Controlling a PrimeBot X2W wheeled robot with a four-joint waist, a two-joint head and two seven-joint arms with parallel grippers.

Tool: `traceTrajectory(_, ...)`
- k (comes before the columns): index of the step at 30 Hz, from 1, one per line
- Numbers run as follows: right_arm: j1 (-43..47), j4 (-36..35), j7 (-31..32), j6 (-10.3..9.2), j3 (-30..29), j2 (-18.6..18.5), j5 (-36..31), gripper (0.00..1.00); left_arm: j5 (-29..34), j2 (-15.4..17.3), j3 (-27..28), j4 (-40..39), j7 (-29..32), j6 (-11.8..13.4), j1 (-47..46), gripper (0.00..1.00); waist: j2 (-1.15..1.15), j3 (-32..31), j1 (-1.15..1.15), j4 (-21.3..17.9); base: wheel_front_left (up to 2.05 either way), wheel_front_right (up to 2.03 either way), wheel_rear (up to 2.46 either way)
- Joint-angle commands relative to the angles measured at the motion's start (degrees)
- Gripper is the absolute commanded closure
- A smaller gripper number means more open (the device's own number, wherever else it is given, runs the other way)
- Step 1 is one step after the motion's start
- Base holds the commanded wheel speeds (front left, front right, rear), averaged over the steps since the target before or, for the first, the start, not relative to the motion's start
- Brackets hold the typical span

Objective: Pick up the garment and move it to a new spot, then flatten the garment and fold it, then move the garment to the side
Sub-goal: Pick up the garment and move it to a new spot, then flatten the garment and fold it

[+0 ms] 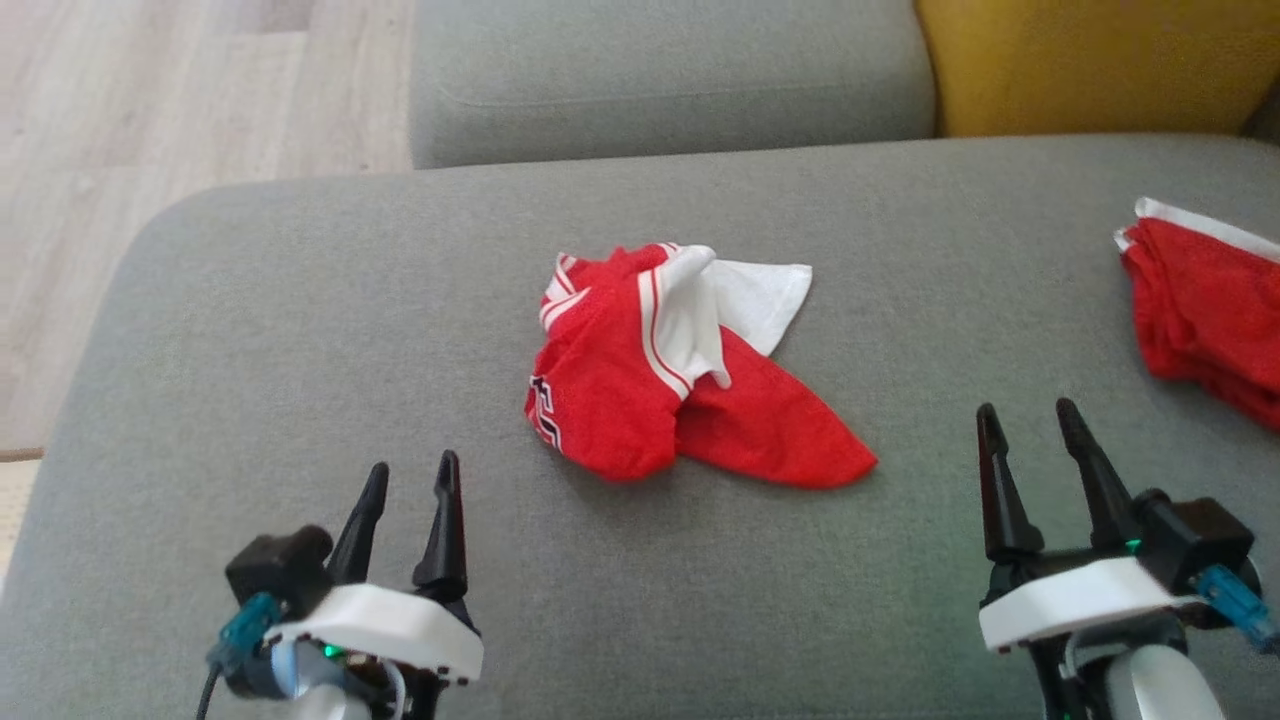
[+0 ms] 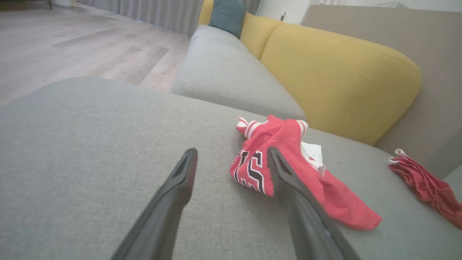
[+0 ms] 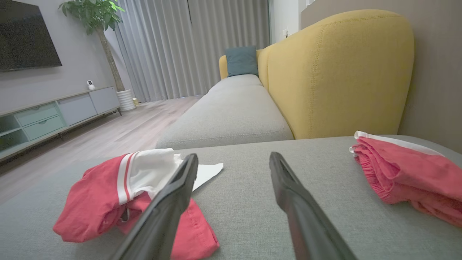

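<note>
A grey sofa (image 1: 300,300) with yellow backrests (image 3: 339,72) and 1 teal cushion (image 3: 242,60) stands on pale wood flooring (image 1: 150,150). Grey curtains (image 3: 173,47) cover the far wall. A dark TV (image 3: 25,36) hangs above a long low cabinet (image 3: 54,117), beside a potted plant (image 3: 94,14).

Living rm: sofa (image 3: 231,108), TV (image 3: 25,36), curtains (image 3: 180,47).

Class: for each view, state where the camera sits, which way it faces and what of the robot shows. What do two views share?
Head view: on the head, facing down at the garment on the grey cushion; left hand and right hand show, open.
Left wrist view: left wrist, facing along its fingers toward the yellow backrest.
Right wrist view: right wrist, facing along its fingers toward the curtains.
Shared: all three show the garment.
</note>
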Motion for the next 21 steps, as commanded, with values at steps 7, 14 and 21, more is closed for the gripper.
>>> traceTrajectory(7, -0.5, -0.5, -0.7, -0.05, 1.7, -0.3, 0.1, 0.00, 4.5, -1.2, 3.9, -3.6, -0.7, 0.3, 0.1, 0.00, 0.00, -1.3, 0.00, 1.5, 0.00, 0.00, 0.00)
traceTrajectory(14, -0.6, 0.7, -1.0, -0.05, 1.9, -0.3, 0.5, 0.00, 6.7, -2.0, 4.9, -3.8, -0.7, -0.3, 1.1, 0.00, 0.00, -1.5, 0.00, 1.9, 0.00, 0.00, 0.00)
traceTrajectory(21, -0.8, 1.3, -1.0, -0.05, 2.1, -0.3, 0.5, 0.00, 7.5, -2.5, 5.7, -3.4, -0.7, -1.2, 1.4, 0.00, 0.00, -1.2, 0.00, 2.1, 0.00, 0.00, 0.00)
